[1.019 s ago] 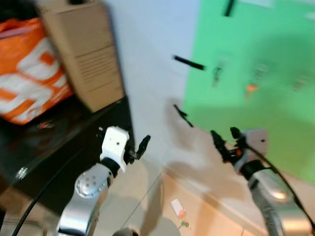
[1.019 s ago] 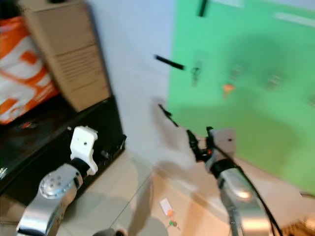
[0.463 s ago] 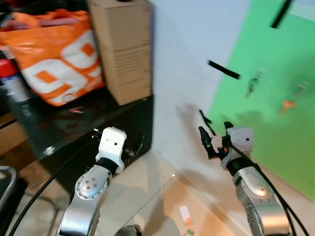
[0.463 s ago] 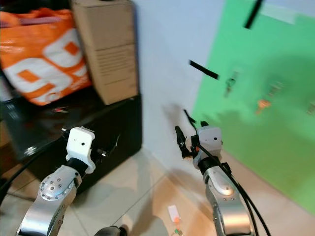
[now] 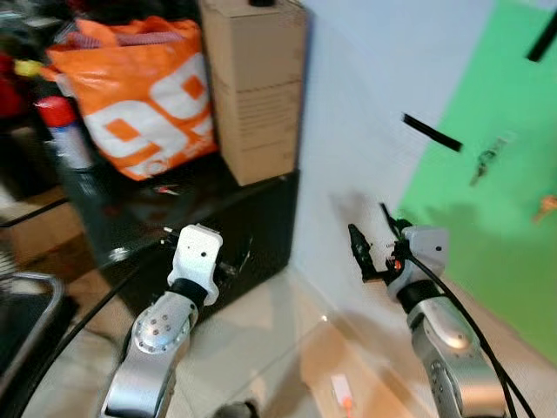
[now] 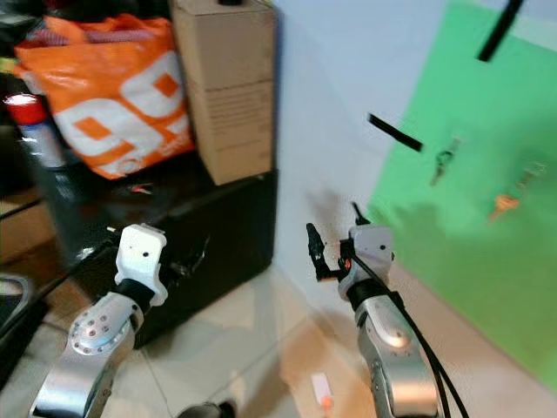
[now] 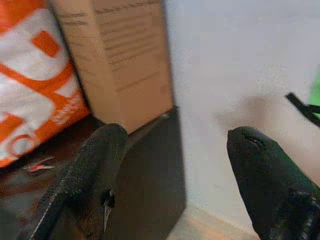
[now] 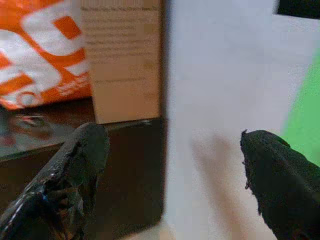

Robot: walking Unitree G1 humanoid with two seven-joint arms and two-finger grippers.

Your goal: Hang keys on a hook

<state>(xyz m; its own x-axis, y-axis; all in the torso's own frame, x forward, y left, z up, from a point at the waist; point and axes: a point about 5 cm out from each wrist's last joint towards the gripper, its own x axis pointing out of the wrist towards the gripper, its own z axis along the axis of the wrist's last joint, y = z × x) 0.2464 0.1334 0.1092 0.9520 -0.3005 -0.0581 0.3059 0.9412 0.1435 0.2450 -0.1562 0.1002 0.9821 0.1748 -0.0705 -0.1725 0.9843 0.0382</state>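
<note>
Your left gripper [image 7: 170,150] and right gripper [image 8: 170,150] are both spread wide and hold nothing, raised over open tile floor [image 5: 261,340]. Ahead sits the black cabinet [image 5: 252,226], its corner against the white wall [image 6: 322,104]. Farther right, keys [image 6: 443,160] hang on the green board [image 6: 487,218].

Keys [image 6: 443,162] hang on the green wall panel — a second, orange-tagged set [image 6: 502,203] beside them
</note>
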